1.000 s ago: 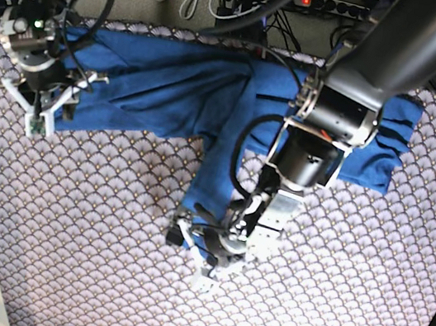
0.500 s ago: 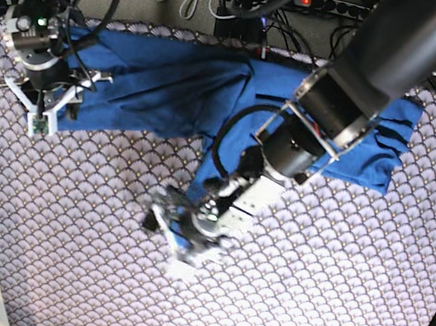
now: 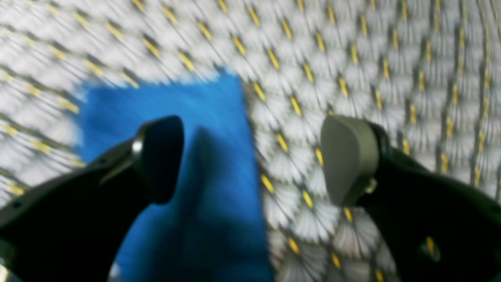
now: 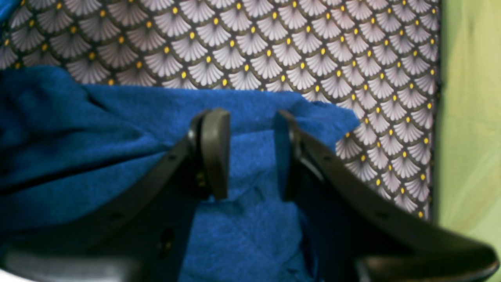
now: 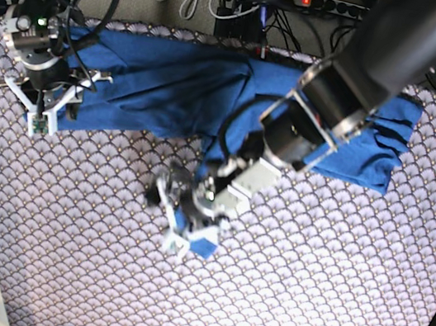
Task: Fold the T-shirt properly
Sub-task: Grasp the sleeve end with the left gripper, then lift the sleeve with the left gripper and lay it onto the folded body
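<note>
1. Left wrist view: my left gripper (image 3: 250, 156) stood wide apart, its two rounded dark pads well separated and nothing pinched between them. The picture was streaked with blur. A strip of the T-shirt (image 3: 188, 164), bright blue and smooth-looking, lay under the one finger (image 3: 158, 156) and in part of the gap, its straight edge running down the middle. The other pad hung over the patterned cloth (image 3: 352, 58), pale scallops with yellow dots.

2. Right wrist view: my right gripper (image 4: 246, 152) stood at a narrow gap, its flat black pads parallel. I could not tell whether they pinched any fabric; the blue knit filled the gap behind them. The T-shirt (image 4: 98, 156) lay in soft wrinkles and a deep fold beneath and beside the fingers, its corner ending just past the pads. Beyond it ran the patterned cloth (image 4: 274, 47), then a plain green surface (image 4: 469, 117) at the edge.

3. Base view: the T-shirt (image 5: 172, 88) stretched across the far part of the patterned cloth (image 5: 329, 299), one narrow part reaching down toward the middle. My left gripper (image 5: 184, 216) sat at that part's end, over a small blue patch. My right gripper (image 5: 42, 113) was at the shirt's end on the view's left, over its edge.
</note>
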### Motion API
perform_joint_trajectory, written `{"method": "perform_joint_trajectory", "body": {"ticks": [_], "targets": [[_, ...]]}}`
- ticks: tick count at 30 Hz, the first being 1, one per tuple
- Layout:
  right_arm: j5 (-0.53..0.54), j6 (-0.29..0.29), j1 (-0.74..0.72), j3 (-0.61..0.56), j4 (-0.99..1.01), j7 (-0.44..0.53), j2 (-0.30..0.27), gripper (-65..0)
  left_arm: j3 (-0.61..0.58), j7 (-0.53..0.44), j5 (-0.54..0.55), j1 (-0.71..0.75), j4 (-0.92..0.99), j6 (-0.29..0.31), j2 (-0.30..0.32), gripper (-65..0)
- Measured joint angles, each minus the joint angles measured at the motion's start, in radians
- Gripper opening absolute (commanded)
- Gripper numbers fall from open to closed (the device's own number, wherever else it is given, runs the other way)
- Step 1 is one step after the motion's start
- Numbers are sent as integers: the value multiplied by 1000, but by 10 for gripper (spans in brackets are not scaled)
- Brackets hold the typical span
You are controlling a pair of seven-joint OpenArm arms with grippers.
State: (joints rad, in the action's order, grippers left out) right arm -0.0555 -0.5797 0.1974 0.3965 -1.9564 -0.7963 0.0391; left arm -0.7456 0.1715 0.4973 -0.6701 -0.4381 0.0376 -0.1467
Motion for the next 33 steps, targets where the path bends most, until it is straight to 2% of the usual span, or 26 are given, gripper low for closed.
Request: {"method": "perform_joint_trajectory", "body": {"ticks": [9,12,22,23,25,26,29,32,33], "targets": [[0,0,-2,-1,0,-1,0,-443,-31,6,2,-3,0,-5,-1,-117],[0,0,-2,-1,0,7,0,-443,-29,-39,0,-9,52,5,-6,-119],[0,0,-3,-1,0,3,0,-443,-28,-70,2,-19,106,11,-15,-126],[0,0,-3,-1,0,4,0,-443,-29,-71,1,-19,106,14,-15,-145],[0,0,-3,-1,0,3,0,-444,-29,-72,1,-18,106,13,-14,-264],[0,0,-3,-1,0,4,0,-444,-29,-74,0,-14,106,1,-14,-342],[0,0,-2,-1,0,4,0,-444,-21,-90,4,-9,106,-13,-3,-650],[0,0,-2,-1,0,4,0,-444,-21,-90,10,-9,106,-37,-4,-617],[0,0,-3,-1,0,4,0,-444,-21,-91,9,-8,106,-63,-6,-634]]}}
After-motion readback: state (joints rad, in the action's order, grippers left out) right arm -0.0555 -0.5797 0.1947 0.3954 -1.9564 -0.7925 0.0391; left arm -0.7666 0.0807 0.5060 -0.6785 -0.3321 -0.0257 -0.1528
